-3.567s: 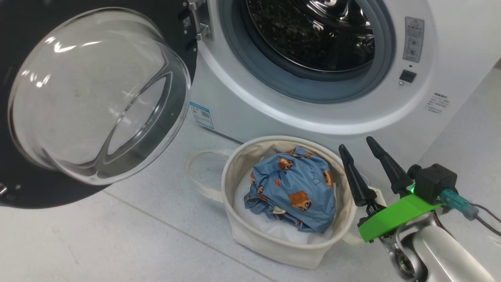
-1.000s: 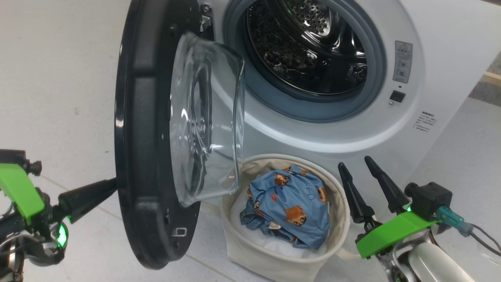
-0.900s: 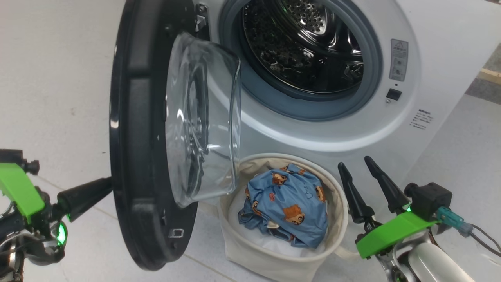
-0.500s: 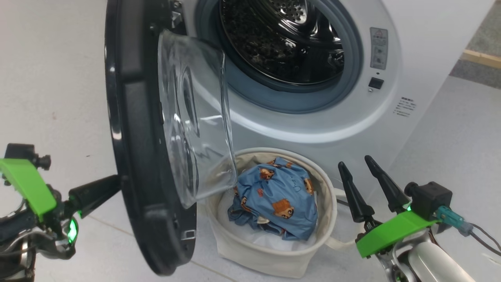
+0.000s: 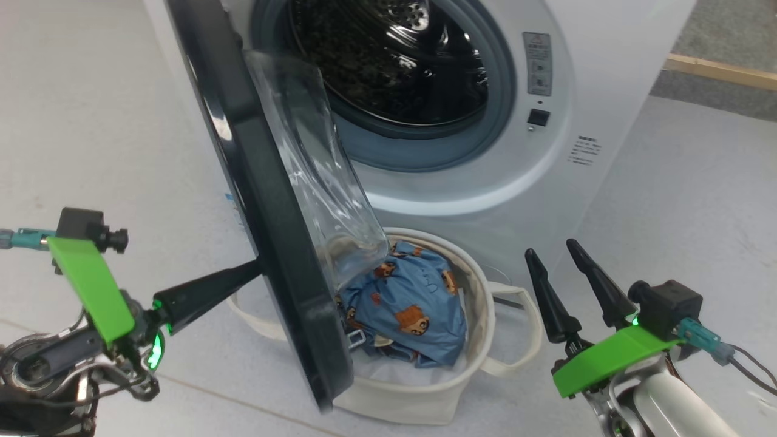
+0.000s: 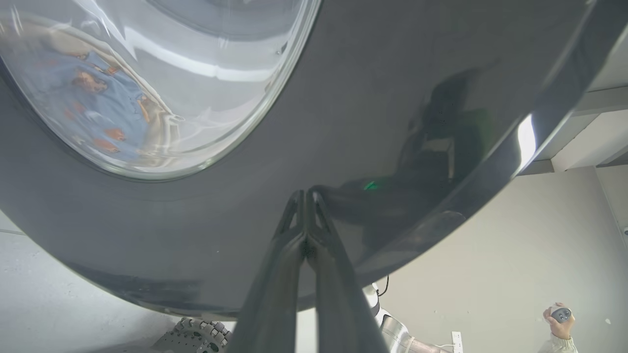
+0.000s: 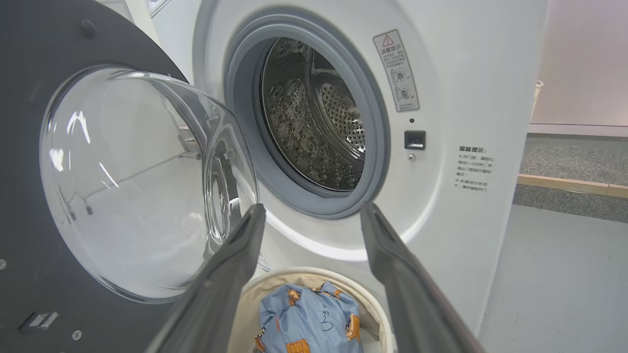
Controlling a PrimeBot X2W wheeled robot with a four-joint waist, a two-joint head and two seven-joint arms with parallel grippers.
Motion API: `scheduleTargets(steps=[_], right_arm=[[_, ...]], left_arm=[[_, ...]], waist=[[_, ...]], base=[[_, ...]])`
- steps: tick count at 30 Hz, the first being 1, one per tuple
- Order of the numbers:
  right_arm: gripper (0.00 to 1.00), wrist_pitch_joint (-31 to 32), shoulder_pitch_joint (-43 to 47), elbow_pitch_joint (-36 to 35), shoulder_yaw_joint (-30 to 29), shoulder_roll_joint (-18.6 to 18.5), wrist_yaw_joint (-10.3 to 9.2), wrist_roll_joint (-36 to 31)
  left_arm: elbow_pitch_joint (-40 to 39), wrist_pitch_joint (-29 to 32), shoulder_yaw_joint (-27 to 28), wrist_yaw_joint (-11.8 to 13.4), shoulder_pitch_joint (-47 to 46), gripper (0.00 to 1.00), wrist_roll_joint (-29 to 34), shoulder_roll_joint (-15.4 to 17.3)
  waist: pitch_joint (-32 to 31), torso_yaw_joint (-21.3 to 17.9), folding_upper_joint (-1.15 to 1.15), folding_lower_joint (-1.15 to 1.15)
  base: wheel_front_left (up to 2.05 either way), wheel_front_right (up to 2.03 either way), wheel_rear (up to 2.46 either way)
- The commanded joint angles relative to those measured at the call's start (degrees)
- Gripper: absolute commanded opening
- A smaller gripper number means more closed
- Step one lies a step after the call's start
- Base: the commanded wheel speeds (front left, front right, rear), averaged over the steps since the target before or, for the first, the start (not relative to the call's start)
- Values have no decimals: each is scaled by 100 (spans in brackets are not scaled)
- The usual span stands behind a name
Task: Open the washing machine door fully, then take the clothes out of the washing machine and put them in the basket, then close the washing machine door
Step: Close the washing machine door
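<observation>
The washing machine (image 5: pixel 601 54) stands white with its drum mouth (image 5: pixel 388 67) uncovered. The washing machine door (image 5: pixel 267 200), glossy black with a clear glass bowl (image 7: pixel 137 181), stands about half swung toward the mouth. My left gripper (image 5: pixel 255 267) is shut, its fingertips pressed against the door's outer face (image 6: pixel 373 113). The clothes (image 5: pixel 407 309), light blue with brown figures, lie in the basket (image 5: pixel 425 406) on the floor below the mouth, partly behind the door. My right gripper (image 5: pixel 549 252) hangs open to the right of the basket, holding nothing.
A basket handle (image 5: pixel 522 328) loops out toward my right gripper. A wooden strip (image 5: pixel 722 71) edges grey carpet at the far right. In the left wrist view a person's hand (image 6: pixel 559 318) holds a controller by the far wall.
The door has swung further toward the drum mouth, with my shut left gripper following against its outer face. The head camera has shifted. The right gripper has moved a little away from the basket.
</observation>
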Motion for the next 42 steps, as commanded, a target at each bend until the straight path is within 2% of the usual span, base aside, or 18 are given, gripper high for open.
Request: scheduleTargets(steps=[1,5,17,25,31,37,38,42], right_arm=[[100,-68,-218,-199,27,-20,6,-55],[100,-69,-228,-212,19,-3,6,-72],[100,-81,-252,-290,-55,85,6,-168],[100,-95,-287,-317,-81,160,6,-228],[100,-106,-259,-303,-111,195,6,-239],[100,-114,-225,-298,-131,166,6,-199],[100,-115,-222,-298,-129,158,6,-190],[100,-119,-170,-293,-183,106,6,-152]], left_arm=[[-271,-65,176,-82,-367,0,96,82],[-287,-157,134,-149,-414,0,145,-3],[-159,-625,81,-404,-611,0,466,-211],[-97,-730,63,-479,-742,0,518,-279],[-54,-713,115,-494,-783,0,491,-240],[46,-729,176,-517,-710,0,569,-135],[57,-761,207,-535,-685,98,598,-112],[93,-884,223,-704,-510,100,828,7]], waist=[[16,-170,0,0],[48,-356,0,0],[224,-1249,0,0],[335,-1756,0,0],[327,-1879,0,0],[243,-1748,0,0],[228,-1722,0,0],[136,-1548,0,0]], base=[[0,0,0],[0,0,0],[0,0,0],[0,0,0],[0,0,0],[0,0,0],[0,0,0],[0,0,0]])
